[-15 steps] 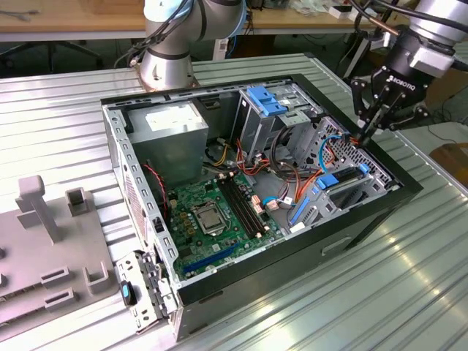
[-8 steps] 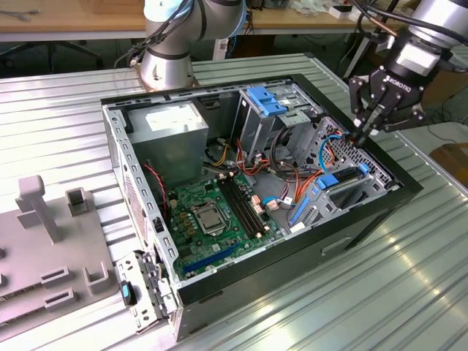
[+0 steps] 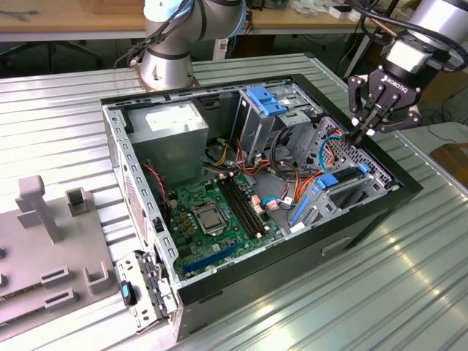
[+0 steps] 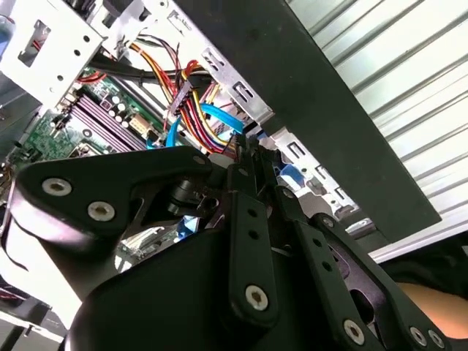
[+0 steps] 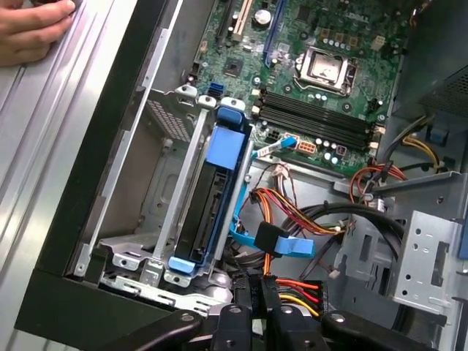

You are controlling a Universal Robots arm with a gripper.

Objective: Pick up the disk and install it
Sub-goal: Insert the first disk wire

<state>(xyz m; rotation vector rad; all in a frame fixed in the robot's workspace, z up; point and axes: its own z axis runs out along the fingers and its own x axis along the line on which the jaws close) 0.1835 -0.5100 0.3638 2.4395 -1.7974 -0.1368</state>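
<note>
Open computer case [image 3: 380, 212] lying on its side on a ribbed metal table [image 3: 409, 292], with the circuit board [image 3: 212, 212] exposed and a grey power box [image 3: 172, 135] in the far corner.

In the first wrist view the disk [image 5: 213, 201] appears as a flat, dark rectangular block set between bright blue plastic rails. A broad blue tab caps the end nearer the circuit board and a smaller blue tab caps the opposite end. Its visible face is dark with slotted openings. The disk lies in a silver metal cage [image 5: 157, 219] just inside the black side wall of the case, lengthwise along that wall, with silver cage rails close on either side.

The gripper [image 3: 362, 132] hangs over the corner of the case at the exterior view's right, fingers pointing down into the cage area. Its fingers are pressed close together, and nothing shows pinched between them. In the first wrist view the gripper's tips [image 5: 263, 291] sit just beside the disk's smaller end tab, apart from it, among a bundle of orange, red and yellow wires [image 5: 292, 219] and a flat blue cable [image 5: 281, 245]. The second wrist view shows the fingers [image 4: 252, 212] over the same wires.

A person's hand [image 5: 33, 29] rests on the table outside the case wall.
</note>
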